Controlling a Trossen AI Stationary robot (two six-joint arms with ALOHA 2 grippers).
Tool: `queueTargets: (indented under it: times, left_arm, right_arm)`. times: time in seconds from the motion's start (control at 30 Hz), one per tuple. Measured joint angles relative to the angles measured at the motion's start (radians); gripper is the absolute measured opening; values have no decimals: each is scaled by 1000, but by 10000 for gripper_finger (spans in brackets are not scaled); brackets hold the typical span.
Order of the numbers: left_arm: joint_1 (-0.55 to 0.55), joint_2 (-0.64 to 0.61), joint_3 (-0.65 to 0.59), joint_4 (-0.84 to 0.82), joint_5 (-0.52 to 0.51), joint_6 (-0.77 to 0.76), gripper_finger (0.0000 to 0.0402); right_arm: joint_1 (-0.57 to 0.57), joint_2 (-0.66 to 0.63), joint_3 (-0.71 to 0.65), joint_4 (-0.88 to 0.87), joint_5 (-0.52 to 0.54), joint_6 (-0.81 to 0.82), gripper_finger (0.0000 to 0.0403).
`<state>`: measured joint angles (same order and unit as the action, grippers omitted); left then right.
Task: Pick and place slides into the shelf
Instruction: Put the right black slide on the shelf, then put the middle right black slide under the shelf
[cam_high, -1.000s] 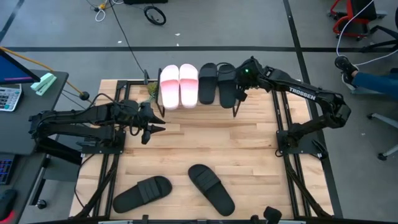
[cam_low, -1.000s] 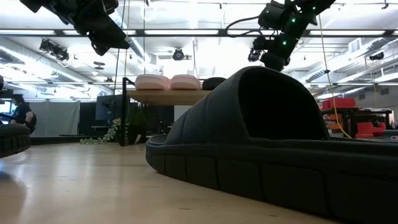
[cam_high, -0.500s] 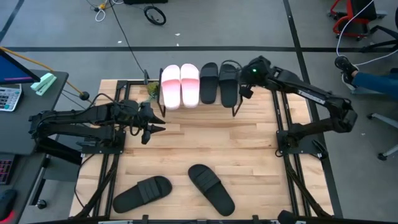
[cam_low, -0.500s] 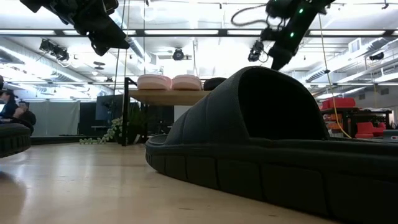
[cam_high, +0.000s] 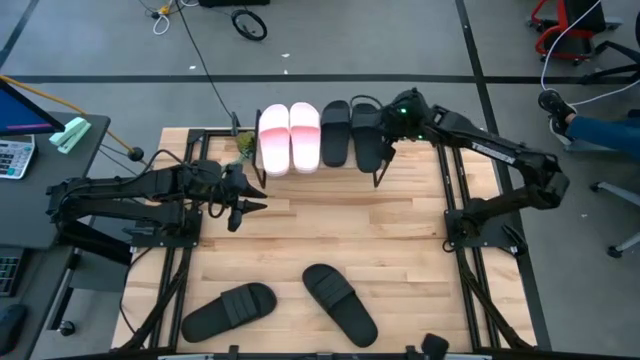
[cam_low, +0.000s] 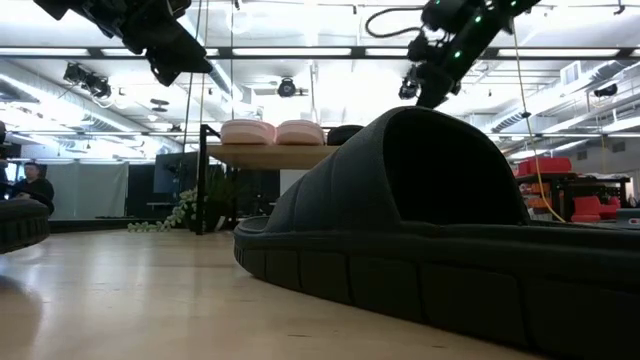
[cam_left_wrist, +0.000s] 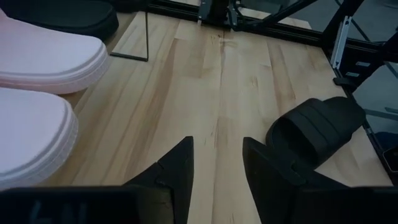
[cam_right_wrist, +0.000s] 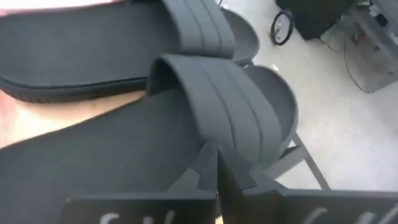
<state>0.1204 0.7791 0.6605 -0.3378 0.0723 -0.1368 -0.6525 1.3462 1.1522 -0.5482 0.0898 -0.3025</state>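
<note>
The rightmost black slide (cam_high: 367, 138) lies on the shelf (cam_high: 375, 172) directly under the right hand (cam_high: 392, 128), beside a second black slide (cam_high: 335, 133) and two pink slides (cam_high: 289, 137). In the right wrist view the hand's fingers are pressed together with nothing between them, resting at the strap (cam_right_wrist: 217, 99). The slides look light, soft and a little grippy, so I judge the wide strap or the sole edge the best hold. Well away from that hand, two more black slides (cam_high: 340, 302) (cam_high: 228, 309) wait on the surface (cam_high: 330, 230). The left hand (cam_high: 246, 207) hovers over bare wood, fingers parted and empty. Compared with half a second ago, the right hand has moved back over the slide.
</note>
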Motion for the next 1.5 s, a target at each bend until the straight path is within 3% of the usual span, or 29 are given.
queueTargets:
  times: [0.17,0.4,0.53,0.9,1.07,1.13,1.3,1.5]
  left_arm:
    - [0,0,0,-1,0,-5,140]
    - [0,0,0,-1,0,-5,148]
    - [0,0,0,-1,0,-5,150]
    - [0,0,0,-1,-50,-13,141]
    - [0,0,0,-2,-71,-91,149]
    - [0,0,0,-3,-72,-119,152]
    - [-2,0,0,-3,-71,-150,157]
    - [-2,0,0,-5,-71,-149,153]
  right_arm:
    - [-14,103,2,13,61,14,0]
    - [-29,161,3,10,39,0,0]
    - [-23,95,-1,4,43,-4,0]
    - [56,-256,-4,-95,11,90,0]
    - [247,-365,-26,-217,-159,219,0]
    - [371,-402,-78,-206,-168,257,0]
    - [704,-449,-319,-11,-155,301,0]
    - [1027,-394,-543,238,10,219,1]
